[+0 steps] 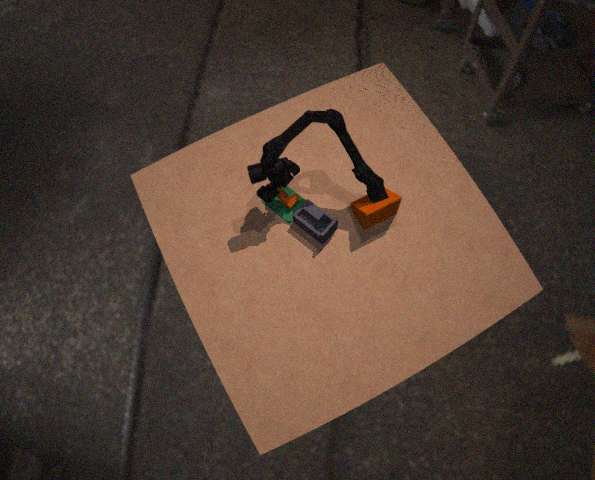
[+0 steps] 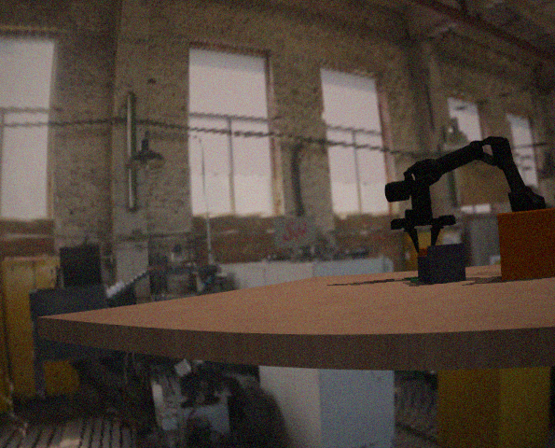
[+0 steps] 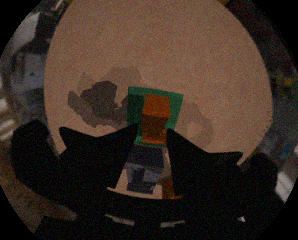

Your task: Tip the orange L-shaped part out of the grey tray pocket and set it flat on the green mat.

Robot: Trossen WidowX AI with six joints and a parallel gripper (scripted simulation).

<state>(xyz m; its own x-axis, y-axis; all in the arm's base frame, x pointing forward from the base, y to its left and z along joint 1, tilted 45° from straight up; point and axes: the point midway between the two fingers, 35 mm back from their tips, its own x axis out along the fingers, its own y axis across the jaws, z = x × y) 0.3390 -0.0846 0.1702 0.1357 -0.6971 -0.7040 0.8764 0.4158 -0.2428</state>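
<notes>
Beside the grey tray (image 1: 329,232) (image 2: 447,263) (image 3: 145,156), the orange part (image 1: 288,199) (image 2: 423,252) (image 3: 155,106) was over the green mat (image 1: 286,212) (image 2: 413,279) (image 3: 176,103), long axis running trayward, L-shaped end nearer the tray, beneath the gripper's (image 1: 278,192) (image 2: 425,249) (image 3: 153,128) spread fingers; whether it lay flat was unclear.

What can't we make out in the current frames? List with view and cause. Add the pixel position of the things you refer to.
- Whether the orange L-shaped part (image 1: 289,198) (image 3: 155,112) lies fully flat on the green mat (image 1: 280,208) (image 3: 175,102): exterior, grey tray (image 1: 328,236) (image 2: 446,262) (image 3: 145,156) in front.
- Any contact between fingers and part: top, too small and dark; wrist, black fingers against dim surroundings.
- Mat's far corner: top, gripper (image 1: 276,192) (image 2: 425,250) (image 3: 152,128) over it.
- Sign's lettering on the back wall (image 2: 294,231): exterior, blurred.
</notes>
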